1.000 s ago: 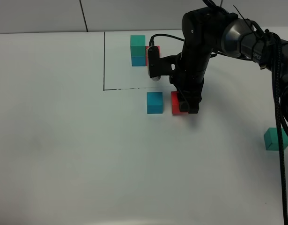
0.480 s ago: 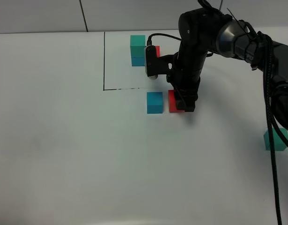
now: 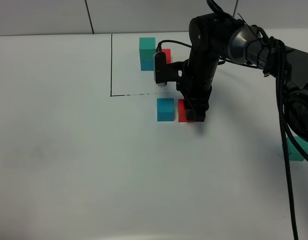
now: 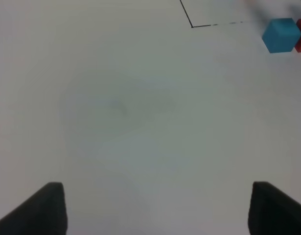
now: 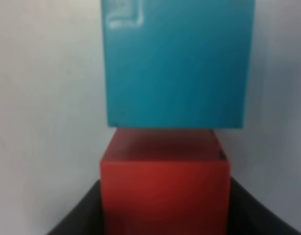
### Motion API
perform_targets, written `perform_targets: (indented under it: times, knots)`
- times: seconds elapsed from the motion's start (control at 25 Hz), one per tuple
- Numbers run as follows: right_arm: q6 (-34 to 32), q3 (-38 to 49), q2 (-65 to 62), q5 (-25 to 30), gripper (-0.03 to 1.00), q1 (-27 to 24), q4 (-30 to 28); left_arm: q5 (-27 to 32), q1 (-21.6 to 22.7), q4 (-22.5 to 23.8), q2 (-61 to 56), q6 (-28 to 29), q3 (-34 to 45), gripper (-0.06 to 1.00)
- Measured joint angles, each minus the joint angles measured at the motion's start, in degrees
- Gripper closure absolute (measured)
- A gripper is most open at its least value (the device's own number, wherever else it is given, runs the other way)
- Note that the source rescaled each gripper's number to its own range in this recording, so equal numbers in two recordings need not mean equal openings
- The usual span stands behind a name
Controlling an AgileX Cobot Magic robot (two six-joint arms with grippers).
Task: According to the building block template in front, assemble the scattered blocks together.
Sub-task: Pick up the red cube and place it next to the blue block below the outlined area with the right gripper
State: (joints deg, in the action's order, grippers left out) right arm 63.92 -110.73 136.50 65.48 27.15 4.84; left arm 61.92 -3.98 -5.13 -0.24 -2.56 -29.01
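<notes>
While right pincer [image 3: 194, 115] pinches red cube [image 3: 181, 110] beside blue cube [image 3: 165, 109], one green cube [image 3: 299, 149] apart; left pincer [image 4: 157, 196] spread

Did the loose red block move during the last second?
Yes. The red block slid left toward the unmoved blue block, narrowing the gap between them.

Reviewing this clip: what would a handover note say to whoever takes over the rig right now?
Left gripper: open, empty, over bare table, away from the cubes.
Right gripper: shut on the red cube, low at the table, right beside the blue cube; whether they touch is unclear.
Green cube: alone, partly hidden at the right edge of the high view.
Template: green on blue, red alongside, inside the black outline.
Done: red sits beside blue.
Left: press red against blue, release, then fetch green and stack it on blue.
</notes>
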Motion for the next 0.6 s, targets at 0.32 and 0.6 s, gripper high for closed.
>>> perform_targets:
  times: [0.32, 0.6]
  knots:
    - [-1.41, -0.05, 0.05, -1.38, 0.95, 0.00, 0.17, 0.00, 0.00, 0.00, 0.00, 0.00, 0.00, 0.03]
    - [-1.52, -0.05, 0.05, -1.42, 0.95, 0.00, 0.33, 0.00, 0.00, 0.00, 0.00, 0.00, 0.00, 0.03]
